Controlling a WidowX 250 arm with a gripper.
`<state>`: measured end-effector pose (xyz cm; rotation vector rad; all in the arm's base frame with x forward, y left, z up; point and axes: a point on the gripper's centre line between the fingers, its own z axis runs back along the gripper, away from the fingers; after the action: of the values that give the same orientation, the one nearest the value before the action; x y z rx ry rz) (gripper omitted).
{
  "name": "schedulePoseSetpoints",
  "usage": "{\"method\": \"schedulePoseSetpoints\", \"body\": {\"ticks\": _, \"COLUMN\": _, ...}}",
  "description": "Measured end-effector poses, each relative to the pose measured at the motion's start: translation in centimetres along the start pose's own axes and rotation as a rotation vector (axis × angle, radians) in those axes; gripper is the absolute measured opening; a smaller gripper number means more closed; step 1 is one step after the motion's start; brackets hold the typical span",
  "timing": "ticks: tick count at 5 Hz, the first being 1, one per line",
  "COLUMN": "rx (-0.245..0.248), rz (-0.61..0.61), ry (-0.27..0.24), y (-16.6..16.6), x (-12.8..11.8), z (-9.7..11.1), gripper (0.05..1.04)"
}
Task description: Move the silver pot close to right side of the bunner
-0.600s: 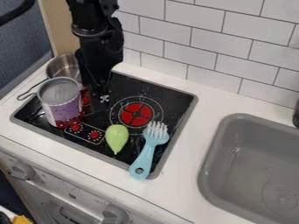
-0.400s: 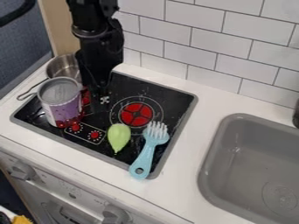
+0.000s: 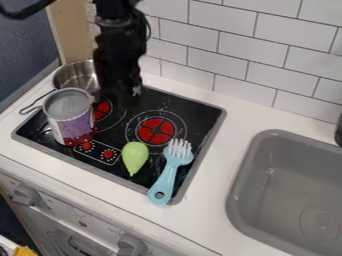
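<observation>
The black gripper (image 3: 125,97) hangs over the back left part of the stove, just right of the silver pot; it is dark against the black surface. The silver pot (image 3: 75,76) stands at the stove's back left corner, its handle pointing to the front left, partly behind a purple can. Two red burners show: the left burner (image 3: 101,110), partly hidden by the can, and the right burner (image 3: 155,131), with nothing on it.
The purple can (image 3: 71,119) stands on the stove's left side. A green pear-shaped toy (image 3: 134,158) and a blue brush (image 3: 170,171) lie along the front. At the right is a grey sink (image 3: 287,185), and a tiled wall (image 3: 234,50) rises behind.
The arm and gripper have moved slightly right, uncovering more of the left burner and the pot. The green toy has shifted slightly.
</observation>
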<state>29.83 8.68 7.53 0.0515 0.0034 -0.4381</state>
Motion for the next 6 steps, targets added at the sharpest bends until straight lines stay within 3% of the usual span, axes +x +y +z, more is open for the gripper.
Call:
{"method": "schedulePoseSetpoints", "body": {"ticks": 2, "rx": -0.006, "rz": 0.143, "ry": 0.000, "y": 3.7, "x": 2.2, "z": -1.8, "gripper": 1.000}}
{"method": "schedulePoseSetpoints", "body": {"ticks": 4, "rx": 0.032, "rz": 0.294, "ry": 0.030, "y": 7.4, "x": -1.1, "z": -2.8, "gripper": 1.000}}
{"method": "schedulePoseSetpoints", "body": {"ticks": 6, "rx": 0.062, "rz": 0.335, "ry": 0.070, "y": 9.5, "x": -0.8, "z": -5.6, "gripper": 1.000}}
